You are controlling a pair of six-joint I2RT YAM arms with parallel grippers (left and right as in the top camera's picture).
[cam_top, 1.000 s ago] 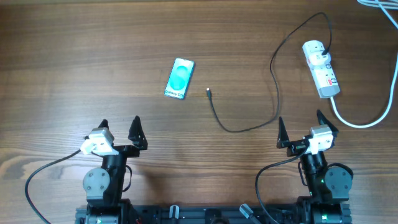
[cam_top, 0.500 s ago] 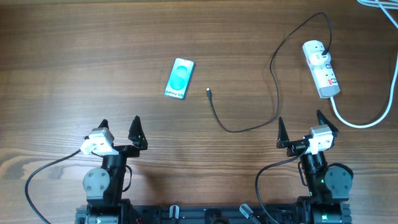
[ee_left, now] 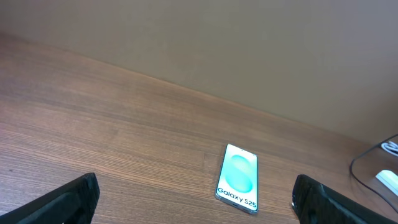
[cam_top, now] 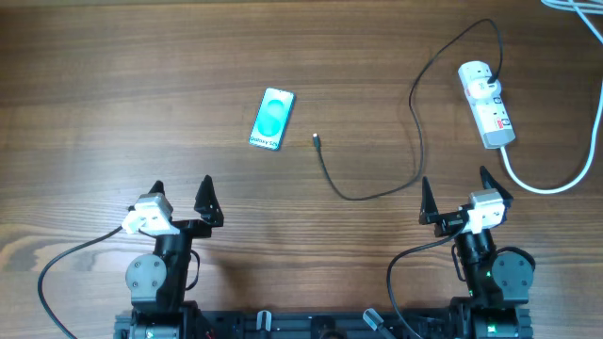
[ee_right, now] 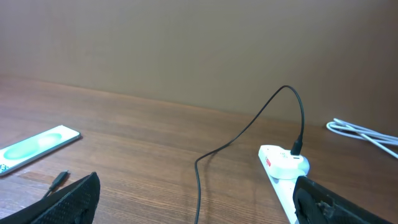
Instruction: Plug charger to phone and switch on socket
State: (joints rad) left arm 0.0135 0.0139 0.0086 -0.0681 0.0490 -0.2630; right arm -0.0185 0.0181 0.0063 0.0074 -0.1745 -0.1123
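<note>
The phone lies flat on the wooden table, cyan screen up; it also shows in the left wrist view and the right wrist view. The charger's black cable runs from its silver-tipped connector to its white plug adapter, which sits in the white socket strip. The cable and socket show in the right wrist view. My left gripper is open and empty near the front edge. My right gripper is open and empty, in front of the socket.
The socket's thick white lead curves off toward the right edge of the table. More white cable lies at the far right corner and shows in the right wrist view. A plain wall stands behind the table's far edge.
</note>
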